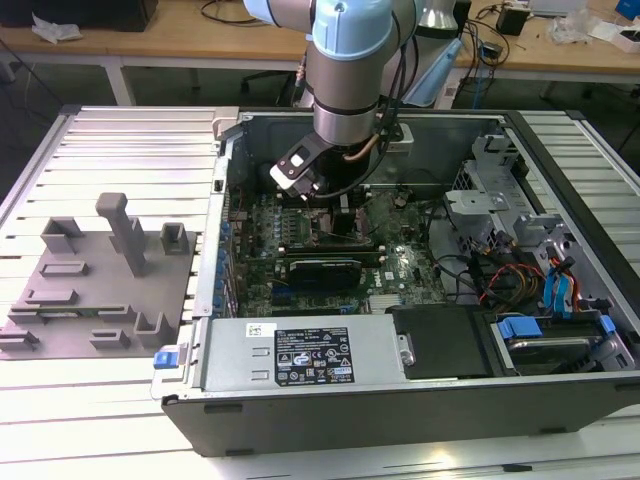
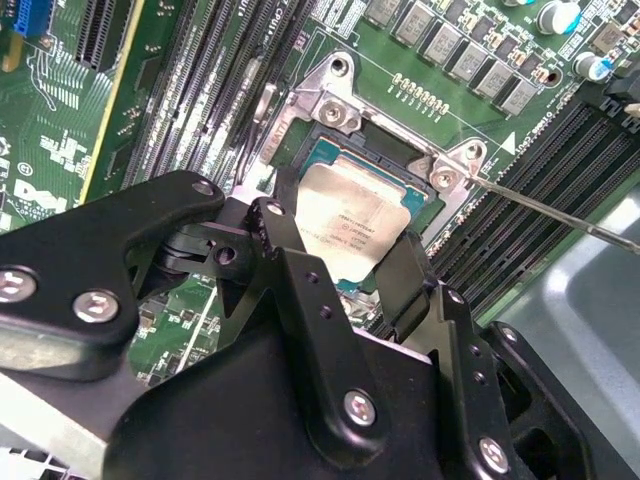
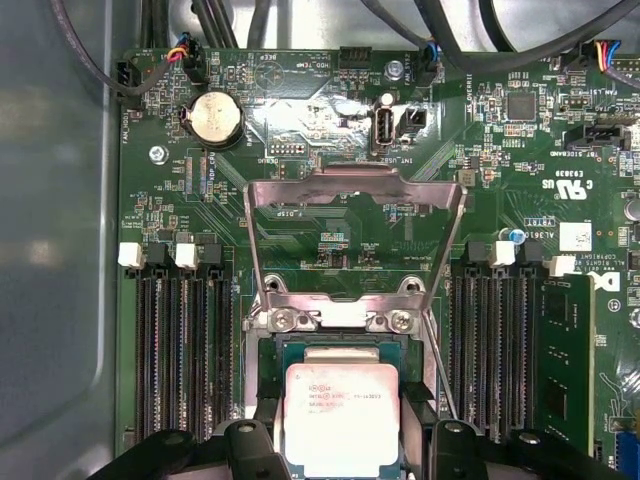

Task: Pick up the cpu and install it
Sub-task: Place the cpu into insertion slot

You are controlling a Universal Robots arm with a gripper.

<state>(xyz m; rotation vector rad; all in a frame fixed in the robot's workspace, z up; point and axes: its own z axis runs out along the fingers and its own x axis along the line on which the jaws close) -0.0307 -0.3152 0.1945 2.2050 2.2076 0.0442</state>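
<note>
With the pincer (image 2: 338, 255) clenched on the cpu (image 2: 352, 212), right over the open socket (image 2: 322, 150), we want it level and square to that socket, since tilt risks bent contacts.

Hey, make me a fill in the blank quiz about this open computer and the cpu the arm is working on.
1. The metal load plate hinged beside the cpu is flipped ___.
2. A round ___ battery sits on the motherboard.
3. The grey fixture block lies outside the computer case, on the exterior view's ___.
Missing words: open; coin; left.
</note>
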